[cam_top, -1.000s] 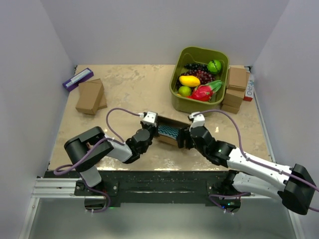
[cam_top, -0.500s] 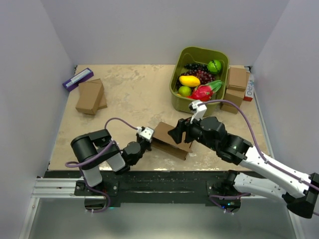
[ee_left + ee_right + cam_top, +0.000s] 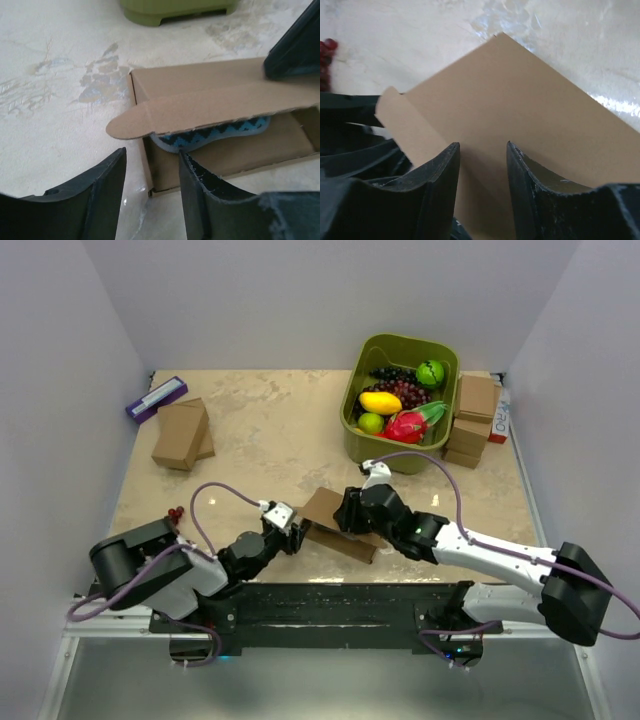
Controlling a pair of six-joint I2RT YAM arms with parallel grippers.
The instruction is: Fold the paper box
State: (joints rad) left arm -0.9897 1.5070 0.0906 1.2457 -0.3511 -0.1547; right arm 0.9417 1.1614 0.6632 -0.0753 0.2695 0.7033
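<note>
The paper box (image 3: 345, 530) lies low on the table between both arms, its brown lid (image 3: 520, 100) tilted down over it. In the left wrist view the box's left end (image 3: 165, 170) gapes, with a rounded lid tab (image 3: 130, 127) and a blue zigzag-patterned piece (image 3: 215, 137) inside. My left gripper (image 3: 152, 170) is open, and the box's near left corner sits in the gap between its fingers. My right gripper (image 3: 483, 150) is open above the lid, tips close to the cardboard with nothing between them. A right finger (image 3: 295, 50) shows on the lid's far end.
A green bin (image 3: 405, 340) of fruit stands at the back right, with small brown boxes (image 3: 475, 420) stacked beside it. More small boxes (image 3: 182, 432) and a purple item (image 3: 156, 398) lie at the back left. Red berries (image 3: 176, 513) sit near the left arm.
The lid has come down over the box. My right gripper moved sideways over the lid and narrowed. My left gripper opened and drew back toward the near left.
</note>
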